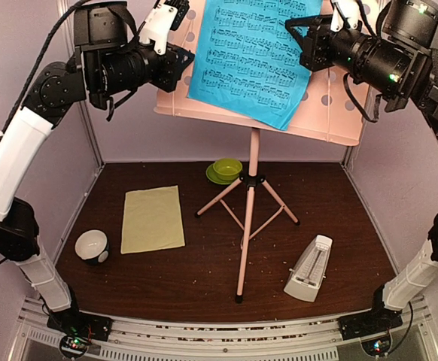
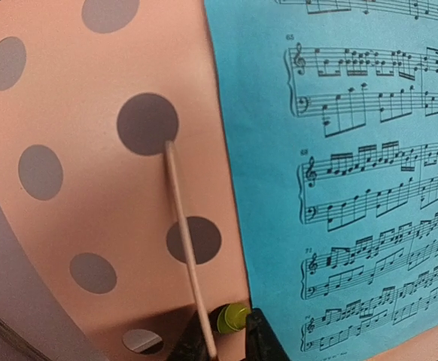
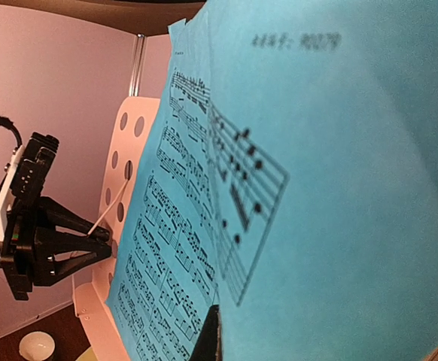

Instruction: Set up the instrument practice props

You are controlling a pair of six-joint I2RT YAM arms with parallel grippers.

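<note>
- Pink tripod music stand (image 1: 253, 162), one, stands mid-way across the dark brown table (image 1: 339, 218), perforated desk raised.
- Two sheets: one blue printed music sheet (image 1: 253, 53) on the desk, one pale-yellow sheet (image 1: 153, 219) flat at left.
- One white pyramid metronome (image 1: 309, 268), near right.
- Two grippers: left gripper (image 1: 189, 59) fingers narrowly apart about one thin pink rod (image 2: 183, 226); right gripper (image 1: 294, 30) pinched on the blue sheet's right edge.
- One green cup and saucer (image 1: 225, 170), far; one white-and-black bowl (image 1: 92, 246), near left.
</note>
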